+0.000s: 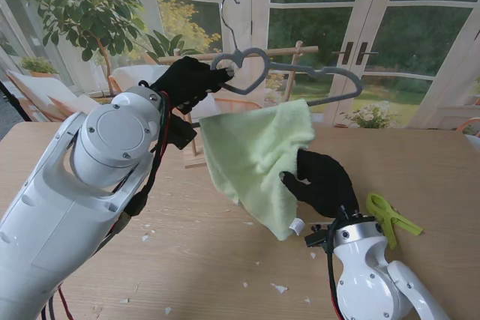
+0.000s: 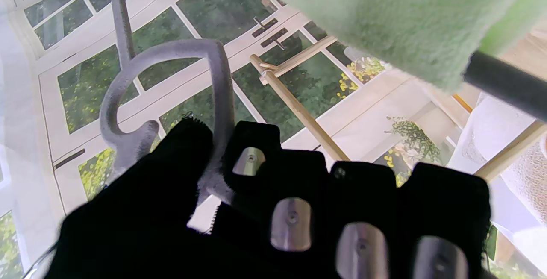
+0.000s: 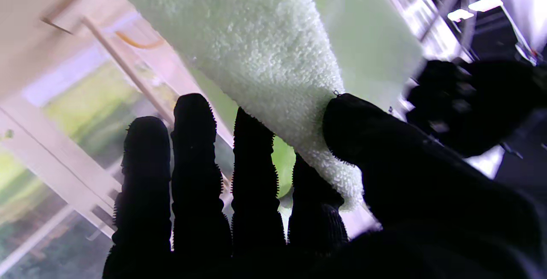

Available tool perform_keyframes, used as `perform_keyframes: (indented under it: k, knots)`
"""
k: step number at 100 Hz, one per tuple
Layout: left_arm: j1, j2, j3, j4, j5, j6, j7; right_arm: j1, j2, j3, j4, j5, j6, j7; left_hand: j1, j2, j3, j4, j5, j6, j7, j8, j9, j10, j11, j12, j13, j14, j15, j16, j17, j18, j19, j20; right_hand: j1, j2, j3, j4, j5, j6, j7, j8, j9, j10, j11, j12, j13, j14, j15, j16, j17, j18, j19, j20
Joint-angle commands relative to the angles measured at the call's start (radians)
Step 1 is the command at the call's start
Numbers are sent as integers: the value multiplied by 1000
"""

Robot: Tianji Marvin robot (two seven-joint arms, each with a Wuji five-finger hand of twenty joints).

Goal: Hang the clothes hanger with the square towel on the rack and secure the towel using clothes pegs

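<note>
Towel (image 1: 255, 162), pale green and fluffy, hangs over the bar of a grey hanger (image 1: 300, 80) and droops in a loose fold towards the counter (image 1: 90, 275), with a small white tag at its lowest corner. The hanger is flocked grey with a heart-shaped loop under a thin metal hook that points up; its long axis runs from the left, near the loop, across to the right and slightly upward, so it sits tilted rather than level. It is held up in the air above the counter, in front of the wooden rack (image 1: 289, 54), whose top rail shows just behind the loop. The left robot hand (image 1: 187, 80), in a black glove, is closed around the hanger beside the heart loop; the left wrist view shows the grey loop passing between thumb and fingers (image 2: 295, 210). The right robot hand (image 1: 322, 181), also gloved in black, pinches the towel's edge between thumb and forefinger, with the other fingers (image 3: 196, 151) held straight and spread apart. A lime green peg (image 1: 390, 219) lies on the counter to the right of that hand.
</note>
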Motion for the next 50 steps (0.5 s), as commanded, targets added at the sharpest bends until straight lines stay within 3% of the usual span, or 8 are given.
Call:
perform_keyframes:
  k: [1, 30, 41, 50]
  knots:
    - [-2, -1, 4, 9, 6, -9, -22, -7, -15, 6, -49, 2, -13, -8, 33, 43, 31, 62, 83, 35, 79, 45, 35, -77, 73, -3, 27, -66, 124, 7, 34, -29, 290, 30, 42, 40, 45, -28, 28, -35, 27, 14, 22, -12, -16, -6, 18, 12, 19, 8, 5, 10, 31, 519]
    - [-3, 11, 14, 24, 26, -37, -54, 2, -32, 31, -107, 15, -46, -82, 31, 42, 32, 62, 83, 35, 79, 45, 35, -77, 73, -4, 27, -67, 124, 6, 34, -31, 290, 29, 55, 54, 25, -37, 23, -42, 20, 33, 49, -28, -36, -13, 37, 9, 16, 5, 19, 13, 40, 512]
    - [-2, 19, 5, 21, 11, -50, -80, 5, -35, 35, -97, 37, -45, -85, 30, 44, 31, 61, 82, 34, 79, 45, 35, -77, 73, -4, 27, -67, 124, 6, 34, -31, 290, 29, 62, 59, 16, -41, 21, -41, 18, 39, 55, -31, -46, -18, 36, 14, 14, 4, 18, 16, 43, 511]
    - [-1, 12, -5, 15, -38, -37, -69, 3, -32, 36, -85, 49, -36, -64, 33, 46, 31, 61, 80, 38, 78, 45, 35, -77, 73, -4, 27, -62, 124, 6, 33, -27, 290, 29, 64, 55, 18, -36, 23, -30, 19, 43, 57, -27, -51, -19, 37, 16, 16, 5, 18, 17, 47, 511]
